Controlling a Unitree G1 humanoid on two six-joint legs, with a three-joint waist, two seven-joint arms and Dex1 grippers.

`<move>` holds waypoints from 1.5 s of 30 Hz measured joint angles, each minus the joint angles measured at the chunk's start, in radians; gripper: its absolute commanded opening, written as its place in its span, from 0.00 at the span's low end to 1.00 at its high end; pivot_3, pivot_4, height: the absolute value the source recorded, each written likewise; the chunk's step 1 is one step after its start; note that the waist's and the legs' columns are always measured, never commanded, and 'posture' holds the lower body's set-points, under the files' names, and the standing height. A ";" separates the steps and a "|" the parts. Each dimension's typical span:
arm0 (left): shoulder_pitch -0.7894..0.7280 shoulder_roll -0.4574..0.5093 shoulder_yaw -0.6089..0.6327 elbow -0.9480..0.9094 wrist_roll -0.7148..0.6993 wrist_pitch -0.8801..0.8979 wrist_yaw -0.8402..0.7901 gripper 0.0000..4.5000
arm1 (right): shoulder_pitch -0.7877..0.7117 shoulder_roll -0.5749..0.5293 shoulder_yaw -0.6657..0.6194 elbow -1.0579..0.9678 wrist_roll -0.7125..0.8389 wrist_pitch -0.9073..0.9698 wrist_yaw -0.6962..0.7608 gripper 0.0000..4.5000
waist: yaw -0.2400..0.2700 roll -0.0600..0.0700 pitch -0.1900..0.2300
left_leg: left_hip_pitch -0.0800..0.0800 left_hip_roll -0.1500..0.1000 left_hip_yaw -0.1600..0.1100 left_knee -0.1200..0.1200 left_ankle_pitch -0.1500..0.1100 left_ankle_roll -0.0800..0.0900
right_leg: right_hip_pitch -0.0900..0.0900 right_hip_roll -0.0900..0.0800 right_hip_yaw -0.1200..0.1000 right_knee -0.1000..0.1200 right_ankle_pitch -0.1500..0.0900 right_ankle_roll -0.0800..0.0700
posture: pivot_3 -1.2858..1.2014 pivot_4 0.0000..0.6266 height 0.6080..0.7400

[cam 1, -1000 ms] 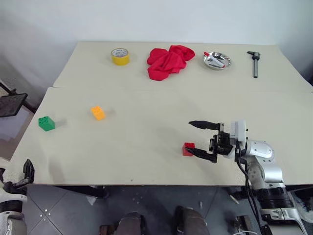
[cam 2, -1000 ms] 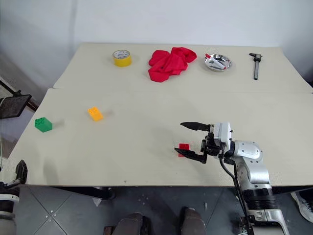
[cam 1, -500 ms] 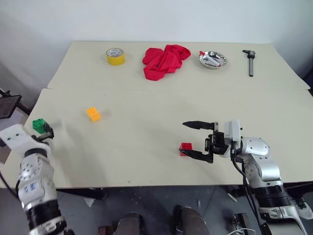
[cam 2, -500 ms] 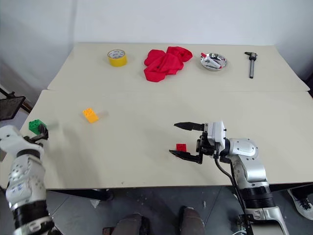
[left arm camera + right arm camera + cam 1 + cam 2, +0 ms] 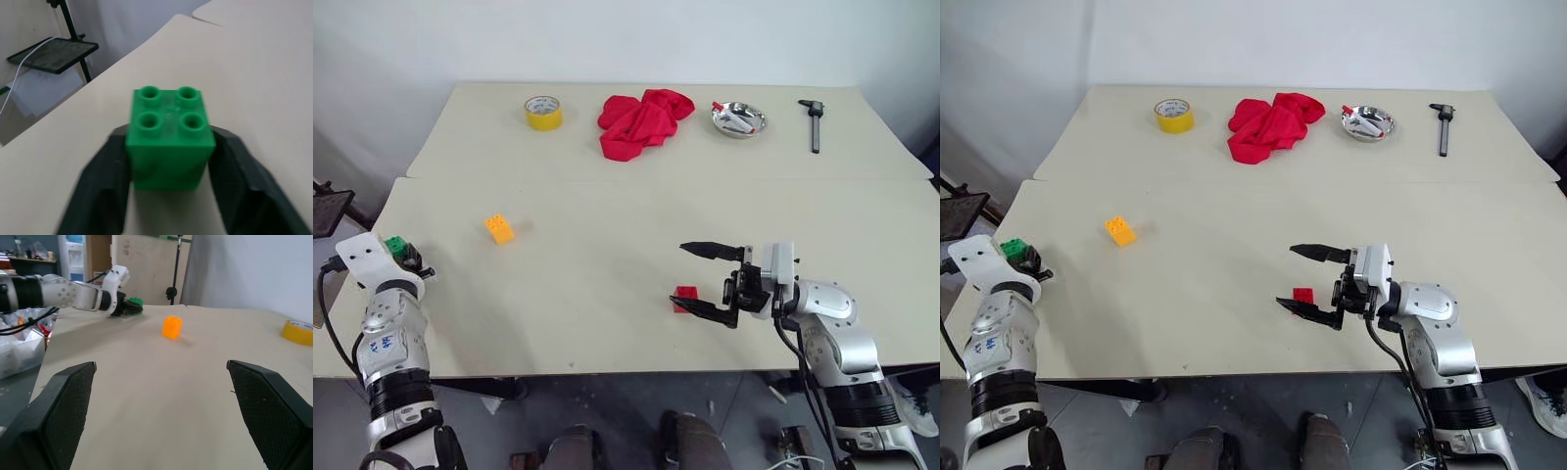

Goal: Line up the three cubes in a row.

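Left pincer (image 5: 168,161) is clamped on the green brick (image 5: 169,142) at the surface's (image 5: 607,274) left edge. Right pincer (image 5: 703,280) has its fingers spread wide apart, with the red brick (image 5: 685,298) sitting just beside its lower finger. Orange brick (image 5: 499,228) sits near the green one, well apart from the red.

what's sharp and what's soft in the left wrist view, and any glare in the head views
Left wrist view: green cube sharp, tool fingers at the bottom edge and the table behind soft. Left eye view: metal dish glints; table is evenly lit, no glare.
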 measured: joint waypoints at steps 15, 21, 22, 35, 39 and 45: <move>-0.073 0.136 -0.641 -0.224 -0.141 -0.081 -1.246 0.33 | 0.160 -0.119 -0.121 -0.045 -0.015 -0.003 -0.035 1.00 | 0.025 0.009 0.001 | -0.001 -0.002 0.010 0.000 0.005 -0.001 | 0.001 0.002 0.003 -0.005 -0.001 -0.003 | 0.52 0.24 1.00; -0.163 0.041 -0.801 -0.020 -0.010 -0.195 -1.355 0.33 | 0.194 -0.126 -0.132 -0.066 -0.015 0.002 -0.045 1.00 | -0.005 0.008 0.002 | -0.001 0.000 0.011 -0.003 0.004 -0.002 | -0.002 0.004 0.002 -0.002 -0.001 -0.003 | 0.52 0.24 1.00; -0.179 0.029 -0.811 0.017 0.013 -0.219 -1.357 0.33 | 0.200 -0.127 -0.133 -0.079 -0.015 0.003 -0.049 1.00 | -0.002 0.008 0.002 | -0.001 0.000 0.010 -0.003 0.004 -0.002 | -0.002 0.004 0.002 -0.002 -0.001 -0.003 | 0.52 0.24 1.00; -0.198 -0.004 -0.782 0.081 0.054 -0.284 -1.340 0.76 | 0.232 -0.128 -0.129 -0.124 -0.012 0.023 -0.080 1.00 | 0.012 0.007 0.003 | -0.002 -0.001 0.009 0.001 0.004 -0.001 | 0.000 0.001 0.002 -0.002 -0.001 -0.003 | 0.52 0.24 1.00; -0.178 0.005 -0.699 0.014 0.000 -0.235 -1.301 0.95 | 0.205 -0.127 -0.116 -0.123 -0.008 0.027 -0.074 1.00 | 0.012 0.006 0.003 | -0.002 -0.001 0.006 0.001 0.004 -0.001 | 0.000 0.001 0.003 -0.002 -0.001 -0.003 | 0.52 0.24 1.00; -0.036 0.154 -0.316 -0.139 -0.135 -0.171 -1.087 0.97 | 0.136 -0.059 -0.100 -0.126 0.032 0.040 -0.098 1.00 | -0.016 0.006 0.003 | 0.001 0.001 -0.001 -0.002 0.004 -0.002 | -0.001 0.000 0.002 0.002 -0.001 -0.002 | 0.52 0.24 1.00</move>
